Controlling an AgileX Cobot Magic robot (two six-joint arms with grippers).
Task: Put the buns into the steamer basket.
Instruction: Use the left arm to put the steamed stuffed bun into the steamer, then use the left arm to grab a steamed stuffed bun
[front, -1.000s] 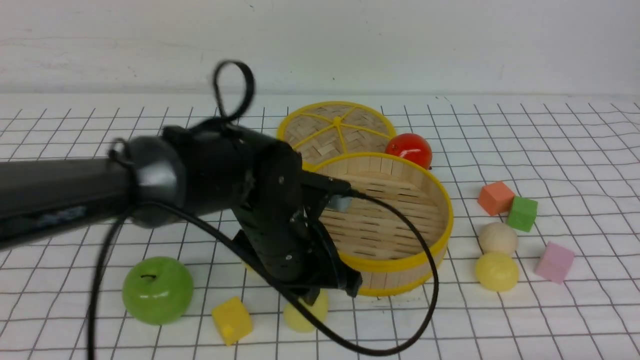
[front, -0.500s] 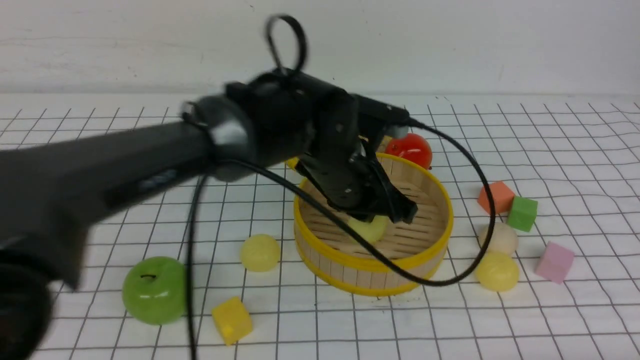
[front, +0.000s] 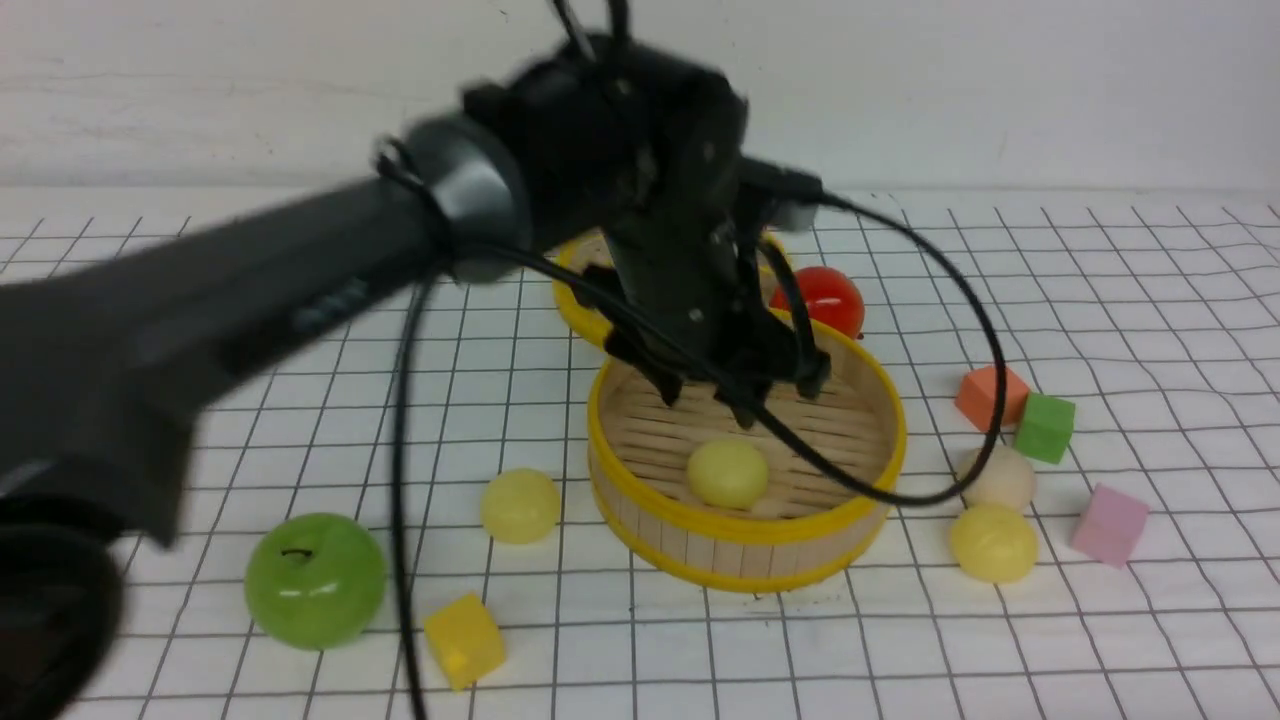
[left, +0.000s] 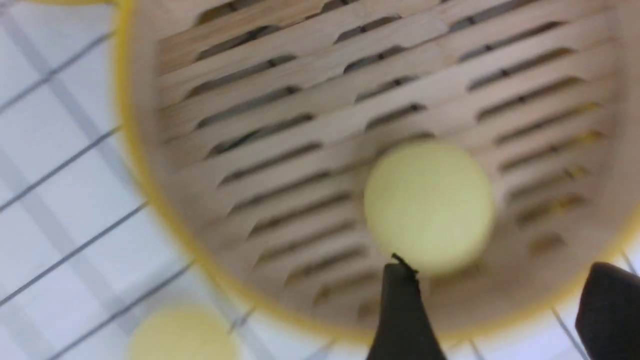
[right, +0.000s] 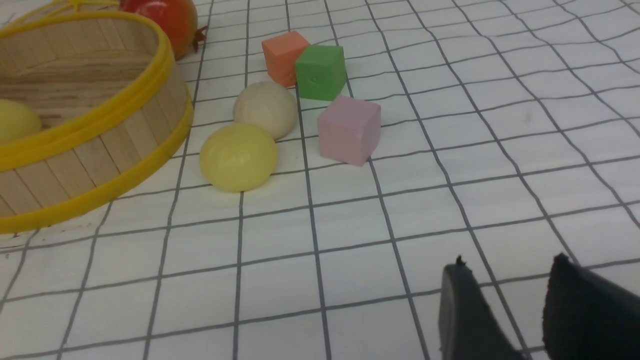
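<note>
1. Apple (front: 315, 580): on the gridded surface (front: 1150, 300), far left of the left pincer (front: 740, 388), nearer the robot.
2. Yellow cube (front: 463, 640): left of the left pincer, nearest the robot, just right of the apple.
3. Loose bun (front: 520, 505): pale yellow, left of the left pincer, near the basket's outer wall but apart from it.
4. Lid (front: 580, 300): behind the left pincer, mostly hidden by the arm.
5. Left pincer: hangs over the inside of the basket, pointing down. Jaws wide apart, nothing held.
6. Basket (front: 700, 545): upright on the surface, directly beneath the left pincer.
7. Basket bun (front: 728, 473): pale yellow, on the slatted floor below the left pincer, toward the near wall, clear of the fingers.
8. Red fruit (front: 825, 297): behind and right of the left pincer, at the basket's far rim.
9. Orange cube (front: 990, 396) and green cube (front: 1045, 427): right of the left pincer, side by side, touching.
10. Off-white bun (front: 995, 478): right of the left pincer, between basket and green cube.
11. Yellow bun (front: 993, 542): just beside the off-white bun, on its near side.
12. Pink cube (front: 1108, 523): far right of the left pincer.
13. Right pincer (right: 510, 280): seen only by its own wrist camera, low over bare surface. Jaws slightly apart, empty. Yellow bun, off-white bun and pink cube lie ahead of it.
</note>
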